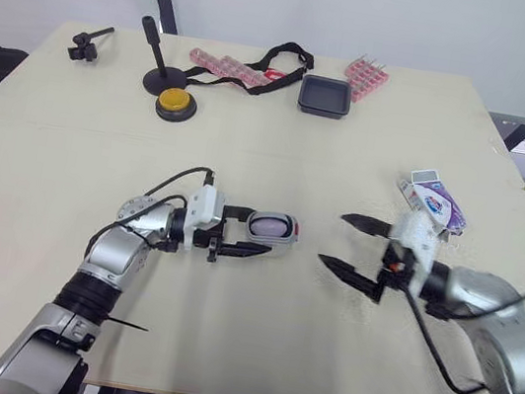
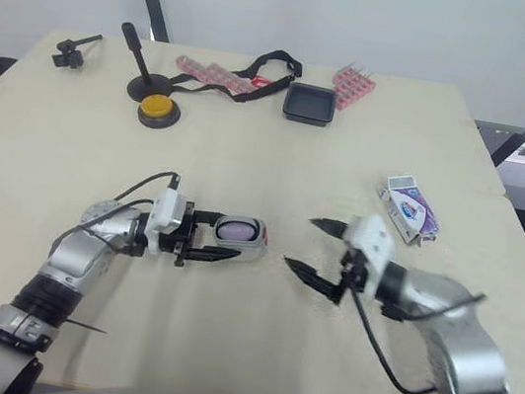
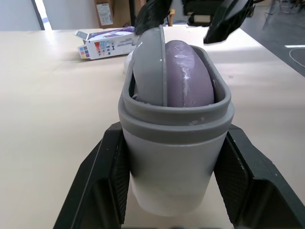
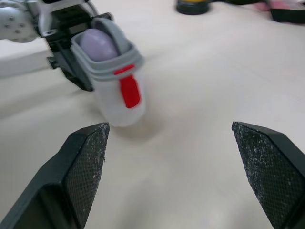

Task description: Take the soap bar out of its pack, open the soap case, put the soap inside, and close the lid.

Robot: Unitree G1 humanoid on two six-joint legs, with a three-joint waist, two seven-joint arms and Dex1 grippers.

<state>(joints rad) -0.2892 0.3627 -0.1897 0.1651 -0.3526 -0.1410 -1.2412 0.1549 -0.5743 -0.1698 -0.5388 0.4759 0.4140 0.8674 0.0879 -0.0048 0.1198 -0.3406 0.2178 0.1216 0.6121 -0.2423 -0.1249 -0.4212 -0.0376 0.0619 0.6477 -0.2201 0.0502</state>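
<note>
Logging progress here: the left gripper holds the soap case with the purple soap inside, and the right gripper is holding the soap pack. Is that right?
No. The right gripper is open and empty; the soap pack lies on the table near it, as the left eye view shows. The left gripper does hold the soap case with the soap inside.

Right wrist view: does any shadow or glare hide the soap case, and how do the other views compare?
Right wrist view: the soap case throws only a faint, soft shadow on the table, with no glare on it. Left wrist view: pale streaks on the soap, sheen or scuff, nothing hidden. Left eye view: even light across the table, no hard shadows.
</note>
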